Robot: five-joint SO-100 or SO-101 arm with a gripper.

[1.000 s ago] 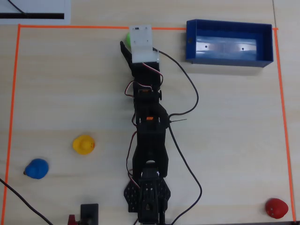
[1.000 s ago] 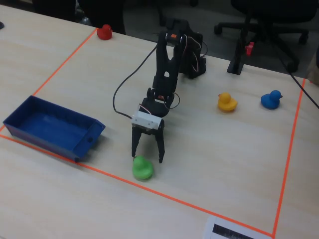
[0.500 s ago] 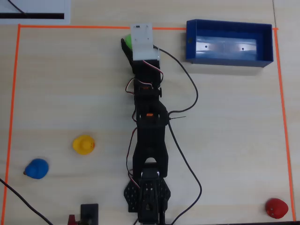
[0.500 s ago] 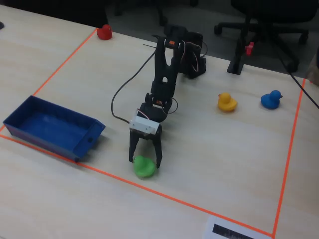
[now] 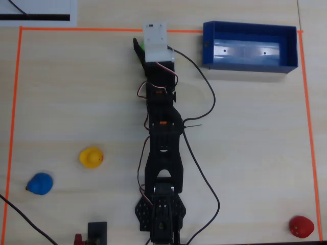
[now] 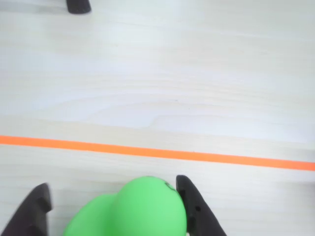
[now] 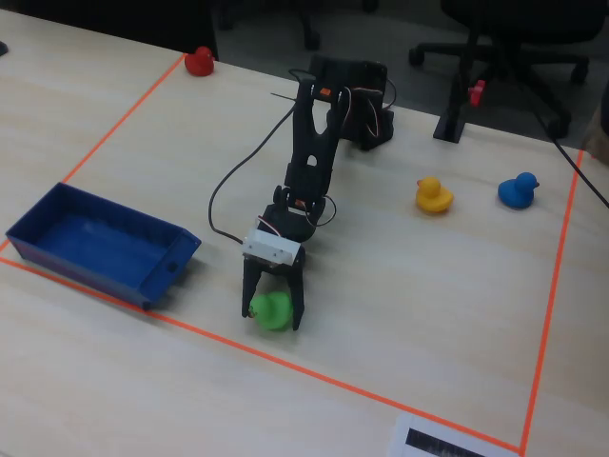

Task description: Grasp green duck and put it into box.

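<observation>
Overhead view: yellow duck (image 5: 91, 157), blue duck (image 5: 40, 184)

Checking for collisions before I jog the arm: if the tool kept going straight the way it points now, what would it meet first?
The tool points nearly level, with the green duck between its fingers. Straight on, it would meet that duck first, just inside the orange tape line. How much gap remains is unclear.

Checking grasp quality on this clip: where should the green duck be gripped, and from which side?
Across the round body of the green duck, coming in nearly level from the arm's side. The gripper already straddles it that way; its body looks wider and steadier than its head.
</observation>
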